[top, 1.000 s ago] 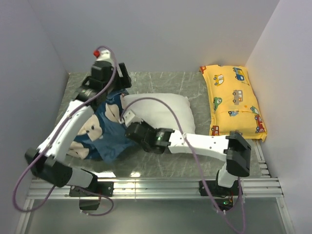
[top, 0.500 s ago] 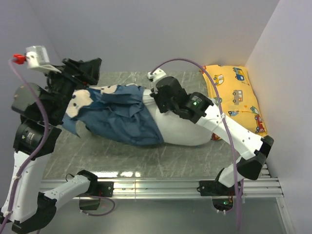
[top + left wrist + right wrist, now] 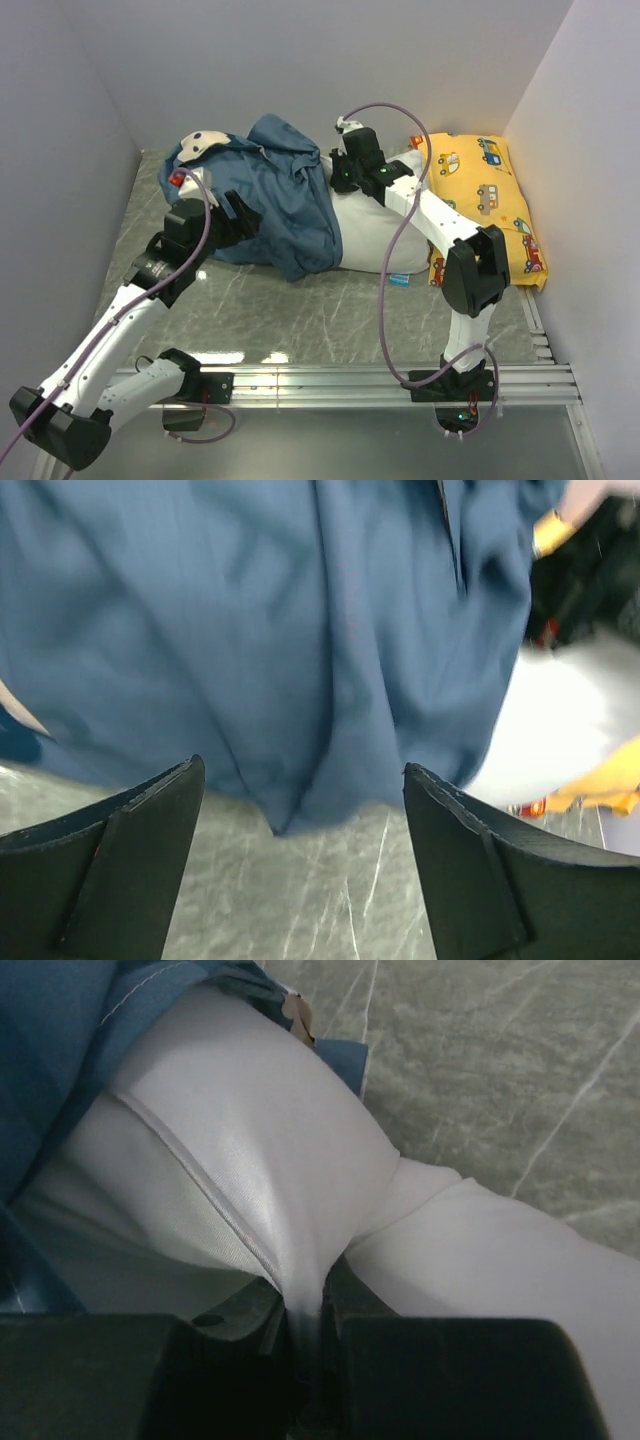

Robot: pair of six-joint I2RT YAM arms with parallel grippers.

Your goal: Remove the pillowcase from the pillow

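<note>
Top view: the pillow lies across the far half of the table, running from about 10 o'clock to 3 o'clock. The pillowcase covers its 9 o'clock half and is bunched high toward 11 o'clock. The 3 o'clock half of the pillow is bare white. A yellow vehicle-print pillow lies apart at 2 o'clock and is not involved.

Right gripper: at 12 o'clock, at the pillow's far edge, just beside the case's open hem. Its wrist view shows the right gripper clenched on a pinched ridge of white pillow fabric. The blue pillowcase sits at 10 o'clock of that frame, outside the jaws.

Left gripper: at 9 o'clock, raised beside the case. The wrist view shows the left gripper spread wide with nothing between the jaws. The pillowcase hangs just ahead of the tips, its lower edge over the table.

Step in hand, as judged: mid-strip. The right arm anchors the pillow while the left arm is between grasps on the case. Roughly half the pillow appears uncovered.

Next move calls for the left gripper to advance into the blue fabric, close on case cloth only, and draw toward 9 o'clock away from the anchor. The right grip needs to hold firm. Risk: catching pillow cloth together with the case.
</note>
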